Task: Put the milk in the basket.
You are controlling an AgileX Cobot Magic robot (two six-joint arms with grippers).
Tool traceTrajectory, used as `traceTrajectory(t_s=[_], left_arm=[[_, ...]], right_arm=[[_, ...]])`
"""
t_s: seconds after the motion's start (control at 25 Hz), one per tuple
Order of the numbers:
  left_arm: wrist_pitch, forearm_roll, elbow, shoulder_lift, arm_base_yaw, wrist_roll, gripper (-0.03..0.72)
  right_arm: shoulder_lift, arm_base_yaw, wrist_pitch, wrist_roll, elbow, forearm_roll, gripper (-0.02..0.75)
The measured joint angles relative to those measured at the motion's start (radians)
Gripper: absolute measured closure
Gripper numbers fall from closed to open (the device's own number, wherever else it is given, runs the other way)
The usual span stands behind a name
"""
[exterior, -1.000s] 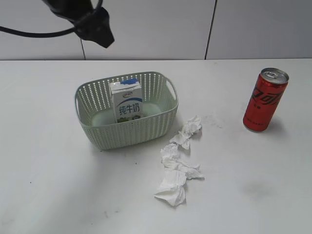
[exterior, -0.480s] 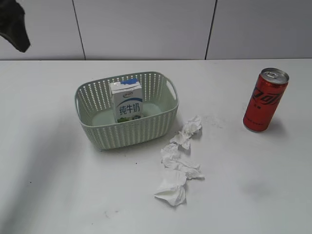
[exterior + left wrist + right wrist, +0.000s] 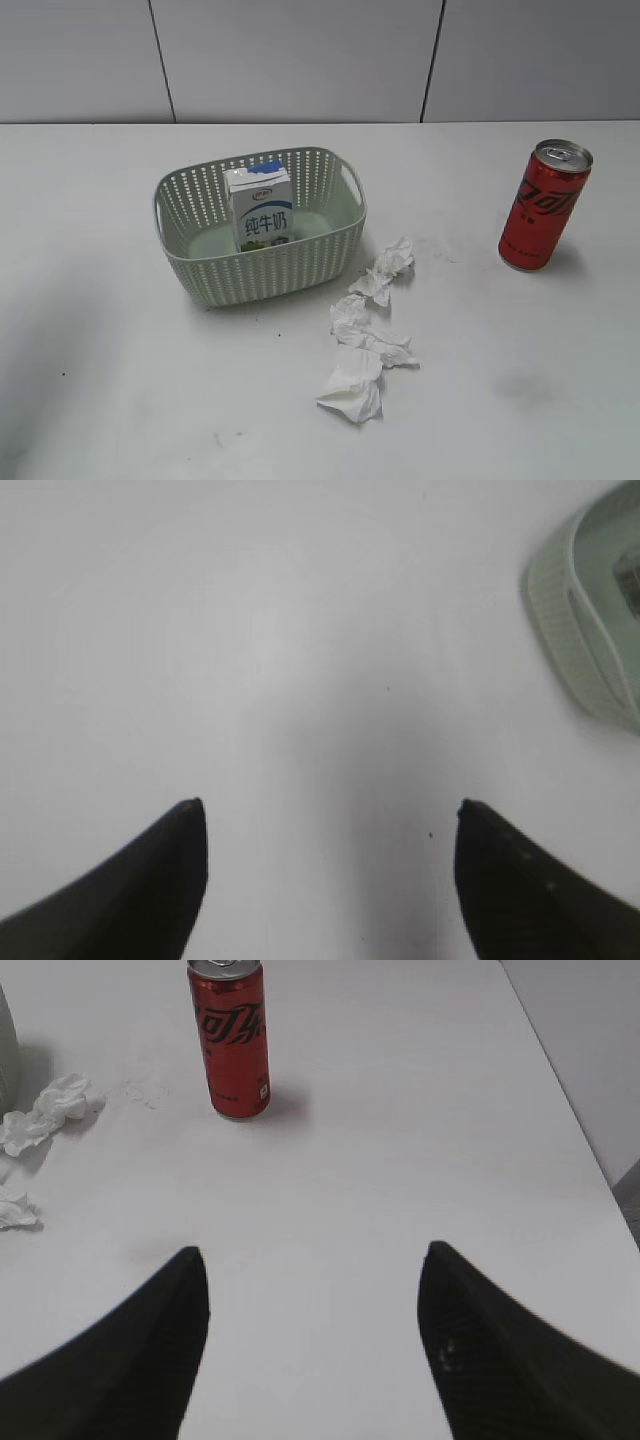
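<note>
The small white-and-blue milk carton [image 3: 260, 208] stands upright inside the pale green perforated plastic basket [image 3: 270, 272], while the left pincer [image 3: 328, 805] and right pincer [image 3: 314, 1250] both hang spread apart over bare white surface [image 3: 520, 380].

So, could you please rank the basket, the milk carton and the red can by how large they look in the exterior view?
1. Basket, clearly largest.
2. Red can.
3. Milk carton; the basket wall hides the carton's base.

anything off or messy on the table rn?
Only the crumpled tissues, strewn loose on the table just right of the basket. The milk stands upright inside the basket, and the red can is upright, with no spill visible. Both tools are open and empty.
</note>
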Motion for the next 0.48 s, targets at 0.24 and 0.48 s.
traceTrajectory(t_s=[0.24,0.48], left_arm=[[0.002,-0.004,0.253,-0.179,0.000,-0.016,0.115],[0.002,-0.004,0.477,-0.423,0.000,-0.020,0.115]], right_arm=[[0.000,0.000,0.000,0.000,0.000,0.000,0.225],[0.000,0.000,0.000,0.000,0.000,0.000,0.225]])
